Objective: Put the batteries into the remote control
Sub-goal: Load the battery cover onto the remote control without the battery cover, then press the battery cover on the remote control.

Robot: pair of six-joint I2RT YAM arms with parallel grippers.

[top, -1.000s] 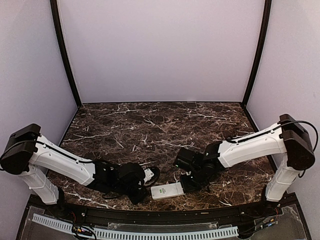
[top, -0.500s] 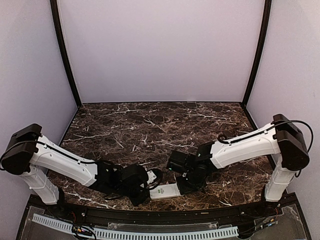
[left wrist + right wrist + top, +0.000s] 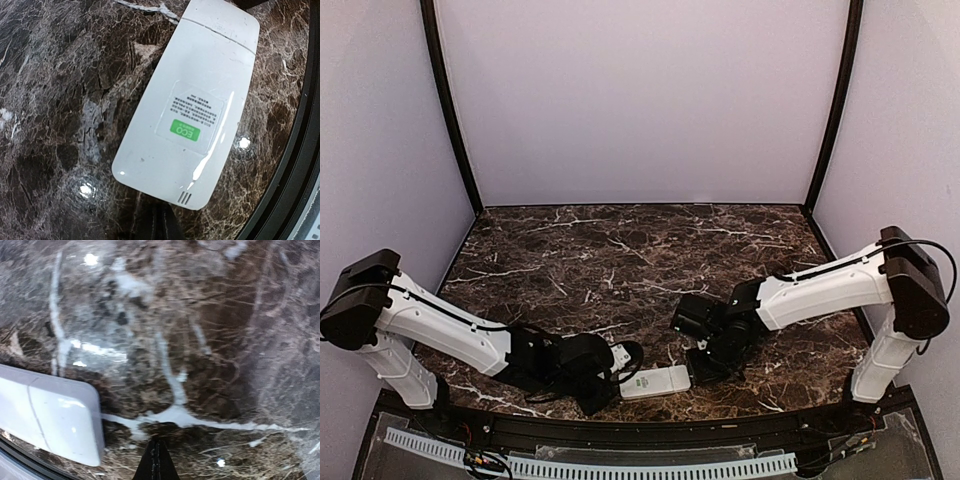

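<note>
The white remote control (image 3: 657, 381) lies face down on the dark marble table near its front edge. Its back, with a green ECO sticker, fills the left wrist view (image 3: 190, 110). One end shows in the right wrist view (image 3: 50, 410). My left gripper (image 3: 620, 368) is shut and empty just off the remote's left end; its tips (image 3: 161, 227) sit close to the remote's edge. My right gripper (image 3: 698, 362) is shut and empty beside the remote's right end, its tips (image 3: 156, 462) apart from it. No blue batteries show in any view.
The table's black front rim (image 3: 300, 150) runs right beside the remote. Both arms lie low over the table's near strip, one on each side of the remote. Purple walls enclose the back and sides.
My right gripper swung left toward the remote, then drew back to the right. The remote shifted slightly along the front edge. The left gripper edged closer to the remote's left end.
</note>
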